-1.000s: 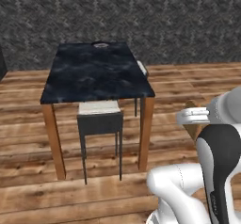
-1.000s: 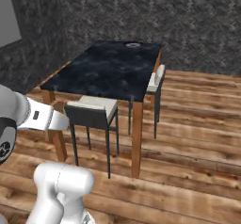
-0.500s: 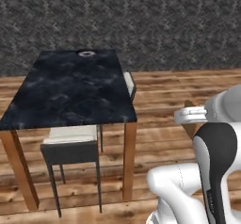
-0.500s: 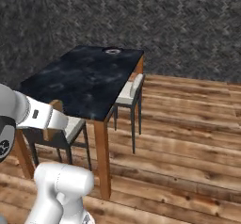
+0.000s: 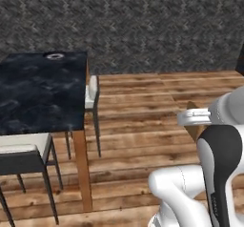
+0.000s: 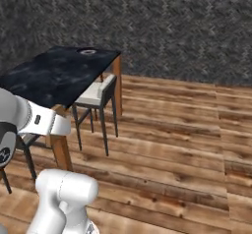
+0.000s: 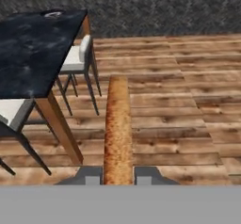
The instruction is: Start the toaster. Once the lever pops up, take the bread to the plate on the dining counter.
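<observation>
My gripper [image 7: 117, 175] is shut on the bread [image 7: 116, 124], a golden-brown slice seen edge-on, sticking up between the two dark fingertips [image 7: 93, 176]. In the left base view the bread [image 5: 195, 125] shows as a brown wedge under the white hand, over the wooden floor and to the right of the dining counter [image 5: 33, 97]. The plate [image 5: 55, 56], white-rimmed with a dark centre, lies at the far end of that black marble top; it is also seen as plate [image 6: 88, 52] and plate [image 7: 52, 14]. The toaster is out of view.
A white-seated chair [image 5: 91, 92] stands at the counter's right side, chair [image 6: 98, 93] in the other base view. A dark chair [image 5: 24, 154] sits at the counter's near end. Wooden floor [image 6: 187, 130] stretches to the right, up to a dark stone wall [image 5: 143, 25].
The whole picture has shifted: the base has moved, so the counter now lies further left and nearer in both base views. The gripper stays shut on the bread.
</observation>
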Robot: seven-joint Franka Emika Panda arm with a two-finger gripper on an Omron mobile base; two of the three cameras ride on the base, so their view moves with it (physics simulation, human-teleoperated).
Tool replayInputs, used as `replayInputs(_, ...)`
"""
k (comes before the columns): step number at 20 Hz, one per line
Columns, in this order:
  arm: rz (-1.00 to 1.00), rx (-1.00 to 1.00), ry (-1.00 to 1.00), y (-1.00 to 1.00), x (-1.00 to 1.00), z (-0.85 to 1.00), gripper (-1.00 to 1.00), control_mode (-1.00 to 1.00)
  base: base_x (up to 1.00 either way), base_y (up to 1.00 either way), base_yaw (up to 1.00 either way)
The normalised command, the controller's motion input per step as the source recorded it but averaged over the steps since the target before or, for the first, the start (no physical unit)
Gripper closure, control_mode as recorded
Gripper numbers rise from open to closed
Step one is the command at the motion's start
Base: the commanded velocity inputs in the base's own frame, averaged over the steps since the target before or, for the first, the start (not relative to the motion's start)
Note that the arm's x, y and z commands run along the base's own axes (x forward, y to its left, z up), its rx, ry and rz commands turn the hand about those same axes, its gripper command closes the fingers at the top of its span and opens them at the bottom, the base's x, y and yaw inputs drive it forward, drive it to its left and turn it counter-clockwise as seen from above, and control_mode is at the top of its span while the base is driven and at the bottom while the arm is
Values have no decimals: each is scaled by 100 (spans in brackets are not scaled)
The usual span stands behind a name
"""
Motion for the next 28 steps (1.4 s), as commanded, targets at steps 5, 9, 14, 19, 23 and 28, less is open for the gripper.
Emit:
replayInputs(5,0,0,0,0,0,0,100,100,55,-100,1)
replayInputs(9,0,0,0,0,0,0,100,100,98,-100,7)
replayInputs(14,0,0,0,0,0,0,100,100,100,-100,9)
replayInputs(19,0,0,0,0,0,0,100,100,100,-100,11)
replayInputs(23,0,0,0,0,0,0,100,100,100,-100,13)
replayInputs(28,0,0,0,0,0,0,100,100,100,-89,18)
